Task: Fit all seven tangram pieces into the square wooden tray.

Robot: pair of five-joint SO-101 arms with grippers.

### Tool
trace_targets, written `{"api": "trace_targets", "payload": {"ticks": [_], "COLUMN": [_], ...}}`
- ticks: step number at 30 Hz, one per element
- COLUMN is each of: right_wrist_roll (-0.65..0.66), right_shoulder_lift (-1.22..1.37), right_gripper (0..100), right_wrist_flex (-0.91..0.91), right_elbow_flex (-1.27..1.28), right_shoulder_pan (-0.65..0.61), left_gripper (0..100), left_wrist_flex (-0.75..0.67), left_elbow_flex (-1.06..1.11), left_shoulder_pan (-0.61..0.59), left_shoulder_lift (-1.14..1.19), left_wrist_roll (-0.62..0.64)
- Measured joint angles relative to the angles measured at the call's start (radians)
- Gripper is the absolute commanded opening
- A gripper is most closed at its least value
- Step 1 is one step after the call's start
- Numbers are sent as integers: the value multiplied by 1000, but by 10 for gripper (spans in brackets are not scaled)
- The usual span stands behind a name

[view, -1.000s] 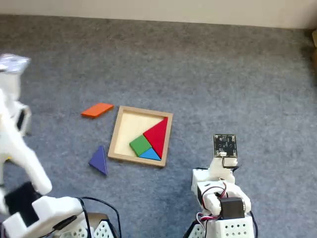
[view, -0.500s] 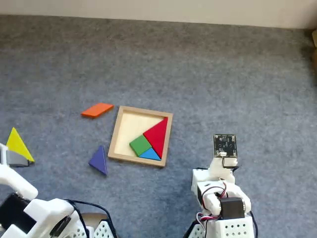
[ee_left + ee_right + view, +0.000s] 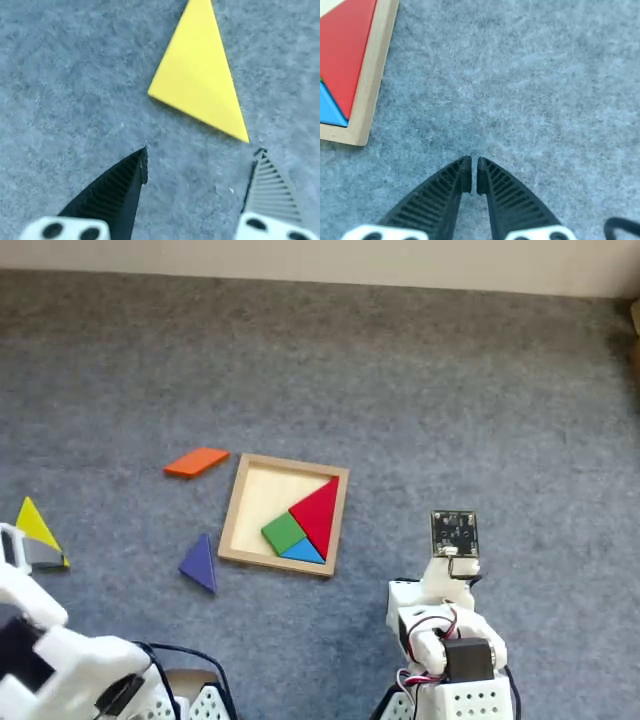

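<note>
Slippage worries us: our left gripper (image 3: 202,151) gapes just short of the yellow triangle (image 3: 33,524) at the high view's far left; closing early could shove it. Right gripper (image 3: 470,170) sits closed, empty.

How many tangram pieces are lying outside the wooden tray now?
3. The orange piece lies beside the far left corner of the tray, the purple triangle beside its near left corner, the yellow triangle farther left, ahead of the left tool. Another may be hidden.
</note>
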Motion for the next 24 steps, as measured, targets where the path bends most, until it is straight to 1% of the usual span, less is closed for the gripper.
{"api": "trace_targets", "payload": {"ticks": [4,11,14,20,24], "right_wrist_roll": [0,0,0,0,0], "right_shoulder_lift": [0,0,0,0,0], "right_gripper": [34,34,34,34,34], "right_wrist_flex": [0,0,0,0,0], "right_elbow_flex": [0,0,0,0,0], "right_shoulder_pan": [0,0,0,0,0], "left_gripper": [320,319,317,316,316], "left_wrist_flex": [0,80,118,255,276], "left_elbow_flex": [-118,-290,-338,-436,-456], "left_shoulder_pan": [6,8,8,35,63], "left_shoulder_lift": [147,345,358,351,342], "left_wrist_roll": [44,51,51,55,77]}}
